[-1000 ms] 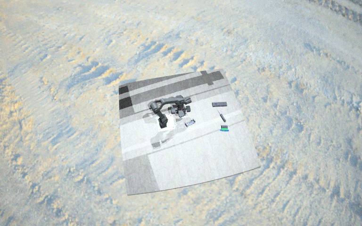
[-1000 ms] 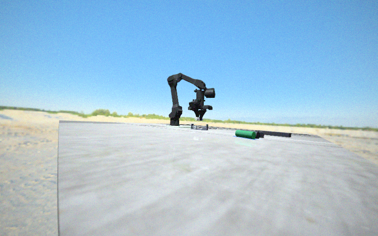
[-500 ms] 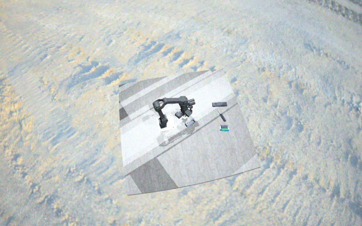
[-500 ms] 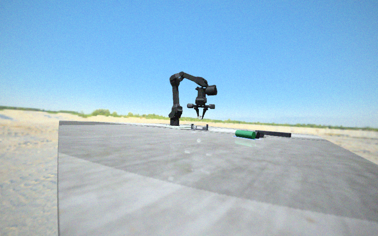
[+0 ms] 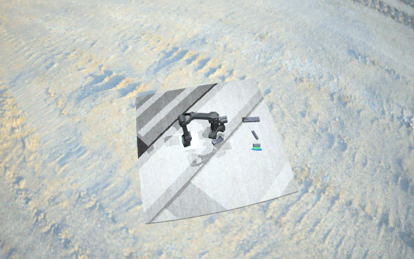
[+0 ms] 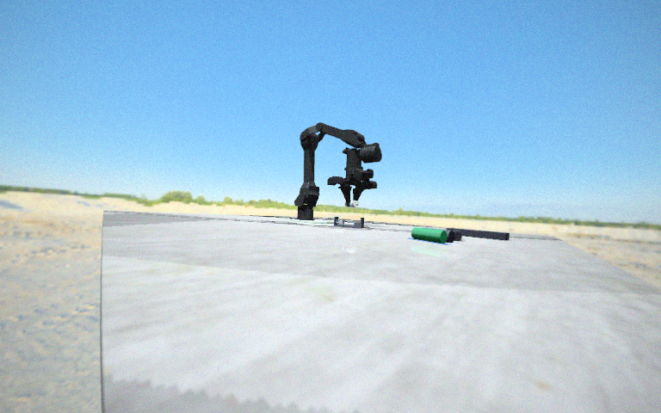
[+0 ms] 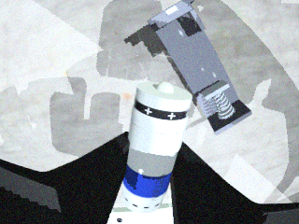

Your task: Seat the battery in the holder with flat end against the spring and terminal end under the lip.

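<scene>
My gripper (image 5: 213,136) (image 6: 351,203) (image 7: 152,144) is shut on the battery (image 6: 355,203) (image 7: 156,133), held clear above the table. The battery is white and grey with a blue band; its terminal end with the black plus-marked band points to the top of the wrist view. The dark grey holder (image 5: 217,140) (image 6: 349,224) (image 7: 193,61) lies on the table, empty, beyond the battery's terminal end. Its coil spring (image 7: 225,105) is at the lower right and its other end wall (image 7: 172,11) at the upper left. The battery's axis is turned relative to the holder's.
A green cylinder (image 5: 256,147) (image 6: 429,235) lies right of the holder in the top and exterior views, with a dark piece beside it. A long dark bar (image 5: 250,119) (image 6: 479,234) and a thin dark tool (image 5: 254,135) lie beyond. A white plate (image 5: 194,144) is under the arm's base.
</scene>
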`<state>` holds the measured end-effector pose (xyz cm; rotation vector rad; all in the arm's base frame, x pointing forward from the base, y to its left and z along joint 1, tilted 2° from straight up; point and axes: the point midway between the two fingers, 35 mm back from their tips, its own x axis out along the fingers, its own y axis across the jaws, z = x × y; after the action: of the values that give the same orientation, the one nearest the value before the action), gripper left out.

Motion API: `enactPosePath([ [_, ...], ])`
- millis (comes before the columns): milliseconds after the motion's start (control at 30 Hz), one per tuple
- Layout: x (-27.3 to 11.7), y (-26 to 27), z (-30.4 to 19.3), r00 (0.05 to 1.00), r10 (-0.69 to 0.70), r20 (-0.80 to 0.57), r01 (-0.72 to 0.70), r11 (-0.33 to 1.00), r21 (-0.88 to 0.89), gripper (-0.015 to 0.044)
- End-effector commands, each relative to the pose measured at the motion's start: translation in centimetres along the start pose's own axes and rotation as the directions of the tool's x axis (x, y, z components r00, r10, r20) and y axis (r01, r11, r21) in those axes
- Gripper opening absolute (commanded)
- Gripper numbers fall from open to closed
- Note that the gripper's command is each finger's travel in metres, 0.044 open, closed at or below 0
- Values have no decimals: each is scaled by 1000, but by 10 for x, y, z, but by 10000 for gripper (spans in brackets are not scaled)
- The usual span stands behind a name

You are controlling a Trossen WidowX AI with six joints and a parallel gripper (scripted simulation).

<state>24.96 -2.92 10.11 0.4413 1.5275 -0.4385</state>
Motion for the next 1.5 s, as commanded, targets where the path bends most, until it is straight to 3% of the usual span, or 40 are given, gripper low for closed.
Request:
enactPosePath([
  [0, -1, -5, 9, 1000, -2, -4, 1, 988, -153, 86],
  [500, -6, -28, 41, 1000, -2, -1, 0, 735, -678, 86],
  [1467, 35, -24, 47, 967, 178, 183, -7, 735, -678, 86],
])
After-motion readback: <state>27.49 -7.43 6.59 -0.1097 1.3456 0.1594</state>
